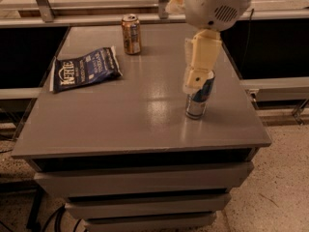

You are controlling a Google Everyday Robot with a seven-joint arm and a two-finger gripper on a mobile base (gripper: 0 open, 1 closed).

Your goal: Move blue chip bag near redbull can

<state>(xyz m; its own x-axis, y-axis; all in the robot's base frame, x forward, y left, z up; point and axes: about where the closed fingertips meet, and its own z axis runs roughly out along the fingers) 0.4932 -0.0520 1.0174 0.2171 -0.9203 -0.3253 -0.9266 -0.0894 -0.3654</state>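
So the gripper [193, 85] hangs right over the redbull can [197, 103], covering its top in my view, and honestly I can't tell from this angle whether it's open or closed. My worry is that any swing toward the blue chip bag [86, 69] could clip that tall slim can and tip it. It stands near the right edge of the table [145, 115], so it might roll off. The bag lies flat at the back left, well apart from the can, with one end right at the left edge, so a sloppy push could shove it over. The orange-brown can [131, 34] stands near the bag's far corner. The middle of the table looks open for the carry.
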